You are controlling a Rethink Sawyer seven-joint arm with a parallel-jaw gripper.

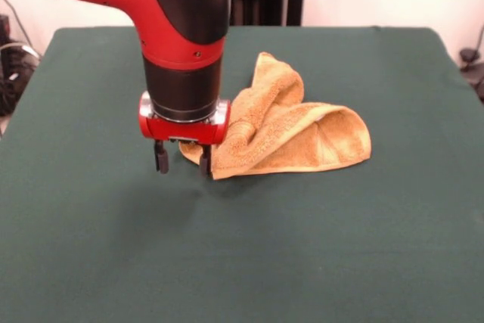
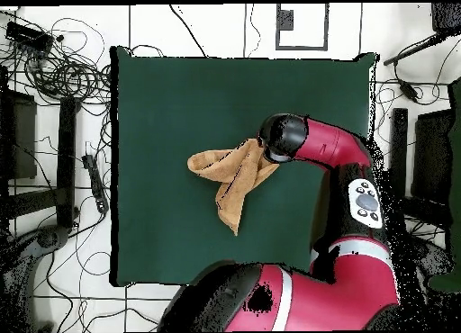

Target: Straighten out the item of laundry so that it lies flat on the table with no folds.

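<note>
The golden-orange towel (image 1: pixel 291 130) lies crumpled and folded over itself near the middle of the dark green table (image 1: pixel 318 262). One flap rises toward the far side and a rounded fold lies at the right. My gripper (image 1: pixel 183 160) points straight down at the towel's left corner. Its two fingers (image 1: pixel 161 158) stand apart, with the towel's corner edge behind them. In the overhead view the towel (image 2: pixel 230 175) shows as a folded wedge. There the arm's wrist (image 2: pixel 281 137) covers the gripper and one corner of the towel.
The red and black arm (image 1: pixel 181 28) comes down from the upper left in the front view and hides part of the table behind it. Cables and equipment (image 2: pixel 54 68) lie on the floor beyond the table's edges. Green cloth surrounds the towel on all sides.
</note>
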